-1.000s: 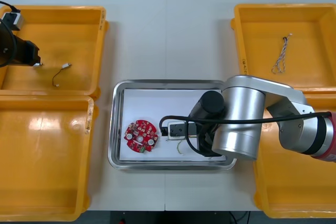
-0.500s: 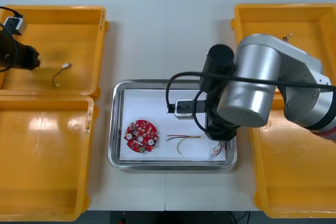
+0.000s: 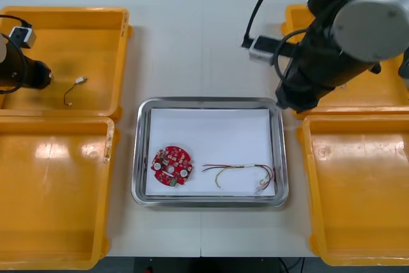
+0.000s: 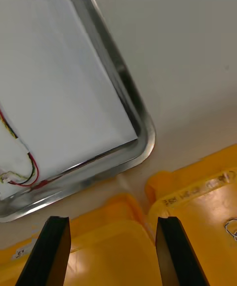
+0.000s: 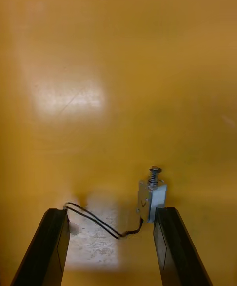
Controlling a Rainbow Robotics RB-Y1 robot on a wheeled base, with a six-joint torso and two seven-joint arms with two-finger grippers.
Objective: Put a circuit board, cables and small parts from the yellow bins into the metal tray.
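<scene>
On my front cam, R arm (image 3: 367, 14) w/ big rounded silver shell, black link below, white-grey box (image 3: 262, 46) w/ black cable loop, L arm (image 3: 19, 71) black w/ small white box (image 3: 22, 35), R gripper (image 4: 112, 222) and L gripper (image 5: 111, 212) w/ flat matte black fingers (image 5: 52, 246), squared tips.

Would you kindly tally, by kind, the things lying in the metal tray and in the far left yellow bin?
Round red circuit board: 1
Red and yellow cable: 1
Small metal part, black cable attached: 2
Total: 4
</scene>
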